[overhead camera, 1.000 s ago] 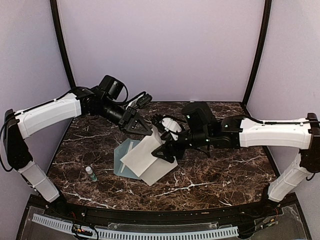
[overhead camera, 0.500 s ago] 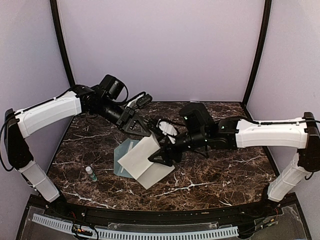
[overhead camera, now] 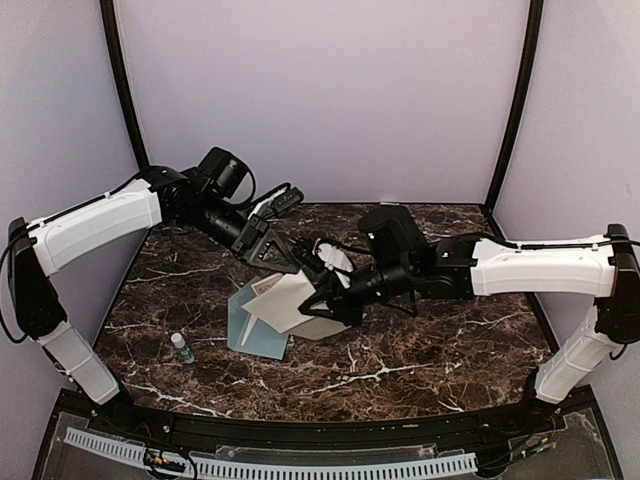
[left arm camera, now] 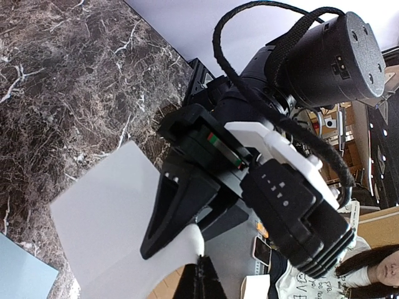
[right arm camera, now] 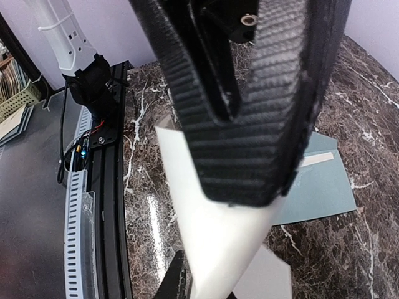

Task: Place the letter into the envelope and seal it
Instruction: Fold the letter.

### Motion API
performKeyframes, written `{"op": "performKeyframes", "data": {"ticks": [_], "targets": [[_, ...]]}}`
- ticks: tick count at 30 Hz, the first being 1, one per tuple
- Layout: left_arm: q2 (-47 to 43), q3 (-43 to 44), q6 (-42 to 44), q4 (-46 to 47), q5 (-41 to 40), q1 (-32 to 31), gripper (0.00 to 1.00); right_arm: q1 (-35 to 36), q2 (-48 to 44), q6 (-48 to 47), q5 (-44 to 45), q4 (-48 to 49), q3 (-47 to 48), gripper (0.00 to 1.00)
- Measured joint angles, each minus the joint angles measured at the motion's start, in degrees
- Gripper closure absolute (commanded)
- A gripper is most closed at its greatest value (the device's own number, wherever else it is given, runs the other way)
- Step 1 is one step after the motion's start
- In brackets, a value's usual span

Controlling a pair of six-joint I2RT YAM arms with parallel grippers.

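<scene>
Top external: left gripper (overhead camera: 283, 258) is pinched shut on the far corner of the letter (overhead camera: 287, 300). The right gripper (overhead camera: 325, 300) is clamped on its right edge. The sheet hangs buckled between the 2 claws, clear of the table (overhead camera: 430, 340) and partly over the envelope (overhead camera: 250, 335). The envelope lies flat at left-centre, and only its near-left part shows from under the sheet. A small bottle (overhead camera: 182, 347) stands well left of it.

Right wrist adds: both right fingers are pressed onto the plain white sheet, which curves out below them. Behind it the envelope lies face up with a pale strip along 1 edge. This view also shows the left arm's base and a slotted cable duct (right arm camera: 78, 212) on the near rail.

Left wrist adds: the plain back of the letter, with a right finger lying against its edge, and a corner of the envelope at bottom left. Its own fingers are barely in frame. Past the table edge it picks up a person and some clutter.

Surface is dark brown marble with white veins. Walls are pale lilac, with 2 black posts at the back corners.

Versus 1 s ago: the right jaws stood wide around the sheet edge and are now closed on it. The sheet was fairly flat with its near corner hanging low. Now it is bowed and drawn up. Envelope and bottle sit unchanged, and the left arm has hardly shifted.
</scene>
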Motion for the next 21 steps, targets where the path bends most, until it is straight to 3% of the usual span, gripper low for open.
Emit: {"op": "performKeyframes", "data": {"ticks": [2,4,6,8,12,16,21], "targets": [[0.00,0.28,0.59,-0.37,-0.85,0.00,0.90,-0.02,0.00,0.46,0.09,0.15,0.00,1.00],[0.00,0.31,1.20,-0.57,-1.84,0.00,0.73,0.00,0.00,0.70,0.20,0.20,0.00,1.00],[0.00,0.37,1.75,-0.72,-2.80,0.00,0.49,-0.02,0.00,1.16,0.35,0.20,0.00,1.00],[-0.02,0.48,2.47,-0.68,-4.39,0.00,0.39,-0.02,0.00,2.05,0.63,0.39,-0.07,1.00],[-1.49,0.44,2.89,0.92,-9.46,0.63,0.22,-0.76,-0.22,3.82,0.68,1.27,-1.09,1.00],[-7.37,-1.55,2.60,5.86,-12.96,3.28,0.12,-2.67,-1.49,5.44,-1.42,1.62,-2.58,1.00],[-13.00,-3.89,5.05,10.03,-13.86,4.33,0.09,-4.92,-3.54,6.73,-5.18,1.64,-2.58,1.00]]}}
